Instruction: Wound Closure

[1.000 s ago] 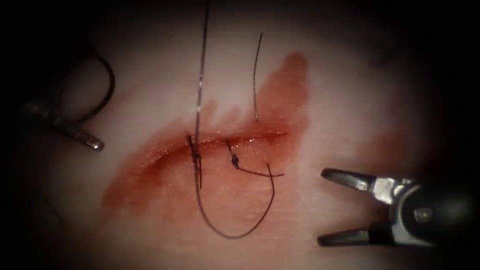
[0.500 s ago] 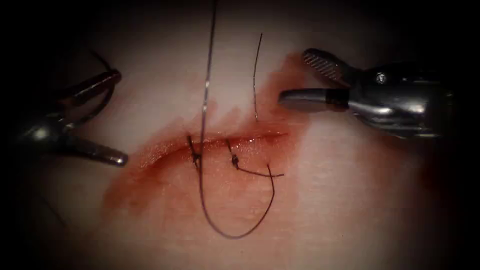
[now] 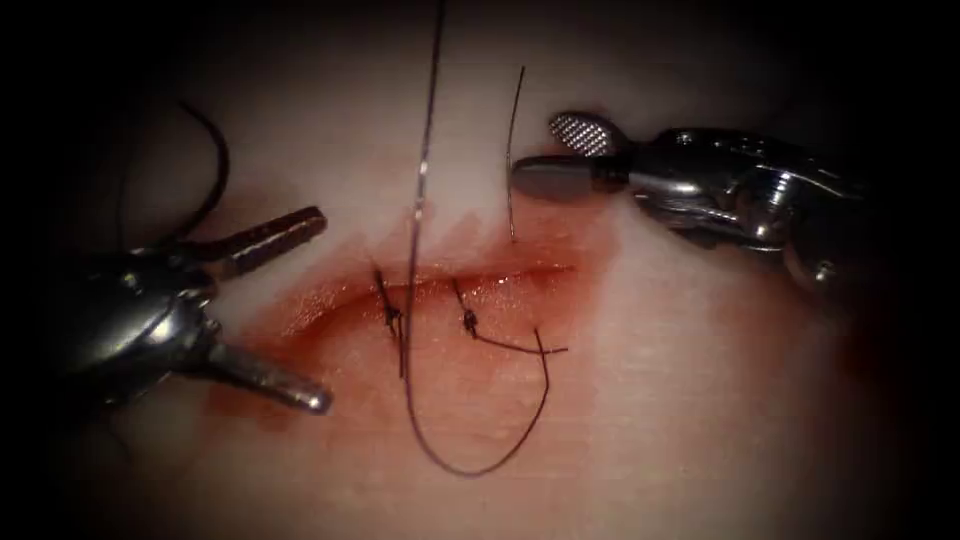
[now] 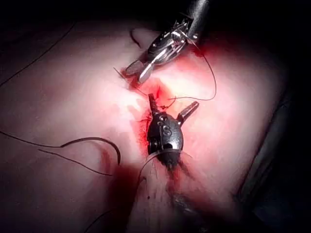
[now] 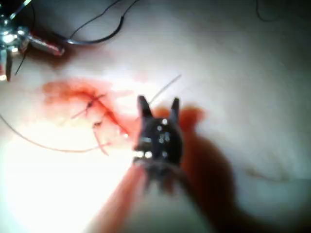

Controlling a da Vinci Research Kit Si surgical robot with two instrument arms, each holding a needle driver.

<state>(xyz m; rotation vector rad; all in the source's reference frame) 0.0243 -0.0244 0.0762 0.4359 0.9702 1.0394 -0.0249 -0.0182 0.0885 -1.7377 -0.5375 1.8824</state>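
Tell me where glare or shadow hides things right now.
Endoscope: dark rim shades the left pincer and the needle, which lies free on tissue left of the cut. Right wrist: glare washes out tissue by the cut. Left and right pincer open, empty.

You are looking at the tissue [image 3: 700,400], lying flat with its cut [image 3: 430,285] running from nine o'clock to three o'clock. The curved needle [image 3: 205,180] is lying loose at ten o'clock. The dark thread [image 3: 470,450] is looping toward six o'clock.
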